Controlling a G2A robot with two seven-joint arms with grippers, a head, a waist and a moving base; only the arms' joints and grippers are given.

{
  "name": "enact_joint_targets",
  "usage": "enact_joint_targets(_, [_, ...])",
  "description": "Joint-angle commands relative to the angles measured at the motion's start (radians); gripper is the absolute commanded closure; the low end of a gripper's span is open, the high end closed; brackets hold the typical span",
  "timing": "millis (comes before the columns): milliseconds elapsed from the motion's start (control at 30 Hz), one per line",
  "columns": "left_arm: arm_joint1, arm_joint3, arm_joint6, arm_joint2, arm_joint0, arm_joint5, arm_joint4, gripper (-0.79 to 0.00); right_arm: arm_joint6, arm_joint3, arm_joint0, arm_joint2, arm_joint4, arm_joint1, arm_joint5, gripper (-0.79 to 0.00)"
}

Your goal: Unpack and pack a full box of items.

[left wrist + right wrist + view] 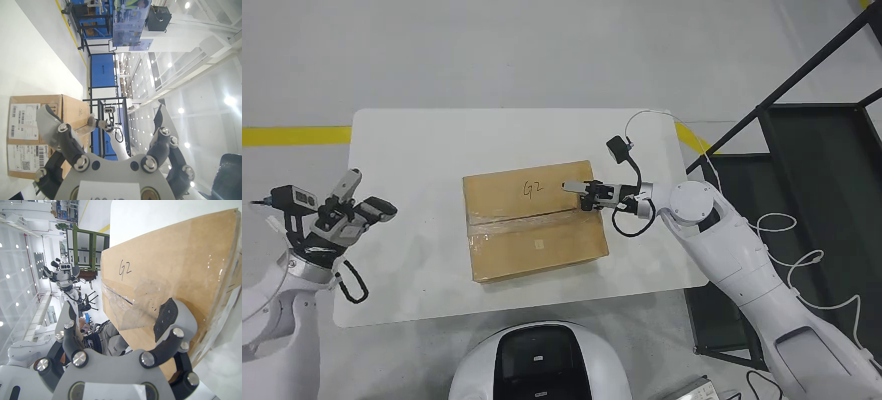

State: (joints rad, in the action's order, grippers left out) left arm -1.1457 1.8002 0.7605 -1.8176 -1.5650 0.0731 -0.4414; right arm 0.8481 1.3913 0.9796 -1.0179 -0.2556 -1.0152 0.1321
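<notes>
One brown cardboard box (532, 235) sits near the middle of the white table (402, 150), slightly askew to the table's edges. Bare tabletop lies on all four sides of it, widest on the left. The table's corners are rounded. The box top is smooth matt board, closed, with a strip of clear, wrinkled tape (121, 298) along the centre seam and a dark slit showing under it. A handwritten mark sits on the far flap, and printed labels cover the side facing the left arm.

The right gripper (577, 188) comes in from the table's right side, stretched low and level over the box top at the seam. Its fingers are apart and grip nothing. One ribbed black pad (167, 317) lies close to the cardboard beside the tape; whether it touches cannot be told.

The left gripper (360, 198) hangs at the table's left edge, well apart from the box, with its fingers spread wide and nothing between them.
</notes>
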Motion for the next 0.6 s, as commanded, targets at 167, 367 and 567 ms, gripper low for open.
enact_joint_targets(167, [-0.008,0.127,-0.024,0.094,-0.079,0.037,0.023,-0.785,-0.009,0.007,0.037,-0.04,-0.024,0.007,0.032,-0.785])
enact_joint_targets(367, [-0.013,0.181,-0.075,0.15,-0.124,0.101,0.082,-0.785,0.016,0.033,0.116,-0.147,-0.051,0.031,0.084,-0.785])
enact_joint_targets(567, [-0.019,0.196,-0.147,0.218,-0.127,0.114,0.15,-0.785,-0.009,0.087,0.22,-0.266,-0.059,0.055,0.115,-0.785])
